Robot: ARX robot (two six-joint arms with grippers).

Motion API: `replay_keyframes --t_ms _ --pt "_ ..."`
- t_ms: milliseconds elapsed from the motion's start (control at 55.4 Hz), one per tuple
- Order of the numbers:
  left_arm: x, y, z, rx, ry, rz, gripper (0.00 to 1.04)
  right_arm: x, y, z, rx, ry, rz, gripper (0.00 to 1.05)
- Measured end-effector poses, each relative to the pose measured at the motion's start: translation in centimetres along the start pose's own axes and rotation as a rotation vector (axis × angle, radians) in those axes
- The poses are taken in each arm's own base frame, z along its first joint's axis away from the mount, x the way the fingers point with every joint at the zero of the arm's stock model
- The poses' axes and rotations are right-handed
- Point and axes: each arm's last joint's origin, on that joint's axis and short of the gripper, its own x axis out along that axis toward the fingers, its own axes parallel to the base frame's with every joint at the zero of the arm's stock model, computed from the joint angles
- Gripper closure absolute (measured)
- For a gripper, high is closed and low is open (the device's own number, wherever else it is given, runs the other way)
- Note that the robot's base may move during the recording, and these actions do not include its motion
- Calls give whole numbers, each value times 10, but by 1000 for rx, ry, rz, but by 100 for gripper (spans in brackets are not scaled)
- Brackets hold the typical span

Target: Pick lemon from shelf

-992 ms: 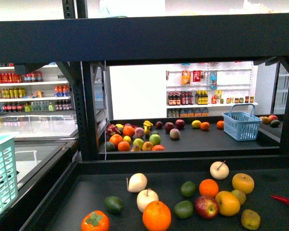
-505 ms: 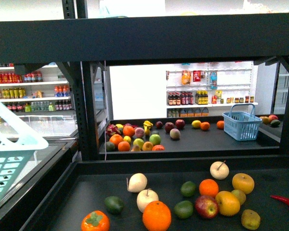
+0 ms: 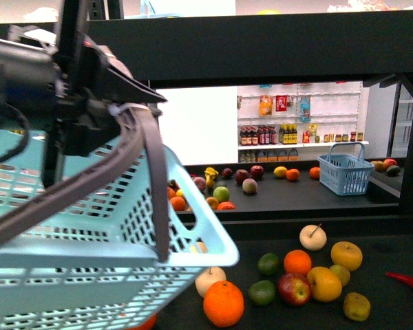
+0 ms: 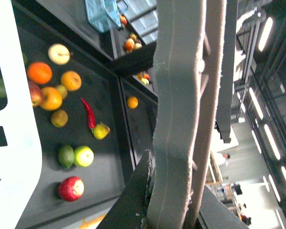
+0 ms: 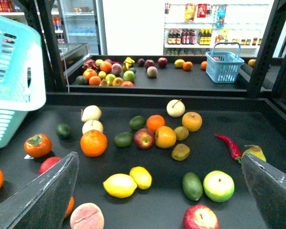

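Observation:
Two lemons lie side by side on the dark tray of the shelf (image 5: pixel 152 210): a larger lemon (image 5: pixel 119 185) and a smaller one (image 5: pixel 141 177). My right gripper (image 5: pixel 157 191) is open above them, and both lie between its fingers, nearer the one finger (image 5: pixel 43 195). My left gripper (image 3: pixel 100 113) is shut on the grey handle (image 3: pixel 151 172) of a teal basket (image 3: pixel 89 227), held up over the shelf's left side. In the left wrist view the handle (image 4: pixel 176 95) runs through the left gripper (image 4: pixel 169 210). The front view shows no lemon on the near tray.
Around the lemons lie a peach (image 5: pixel 87 217), a red apple (image 5: pixel 200 218), an avocado (image 5: pixel 192 186), a green apple (image 5: pixel 218 185) and an orange (image 5: pixel 93 143). A red chili (image 5: pixel 228 144) lies further off. A blue basket (image 3: pixel 344 172) stands on the far shelf.
The teal basket has swung up from the lower left into the middle of the front view. My left arm now shows and the basket covers the near tray's left fruit.

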Motion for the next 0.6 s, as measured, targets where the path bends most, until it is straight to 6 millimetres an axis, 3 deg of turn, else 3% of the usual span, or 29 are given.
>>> replay_keyframes --t_ms 126,325,595 --pt "28 7 -22 -13 80 -5 95 0 0 0 0 0 0 2" --pt "60 12 -34 -7 117 -14 95 0 0 0 0 0 0 2" --pt "80 17 -45 4 148 -24 95 0 0 0 0 0 0 2"
